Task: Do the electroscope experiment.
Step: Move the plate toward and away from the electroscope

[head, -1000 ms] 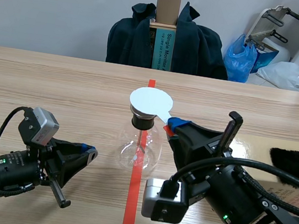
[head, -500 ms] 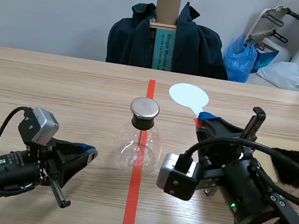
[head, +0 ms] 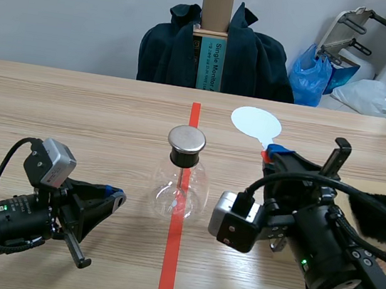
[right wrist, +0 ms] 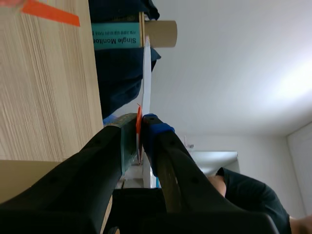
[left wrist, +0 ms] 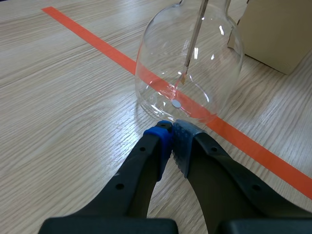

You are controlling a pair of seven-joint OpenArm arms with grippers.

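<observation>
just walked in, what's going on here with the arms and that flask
The right pincer is shut on the stem of a white disc, holding it in the air to the right of the glass flask, clear of its metal cap. The left pincer is shut on nothing, low and just short of the flask's base.

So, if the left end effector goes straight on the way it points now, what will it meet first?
Probably the flask: it stands right ahead of the shut left end effector, with nothing between them.
</observation>
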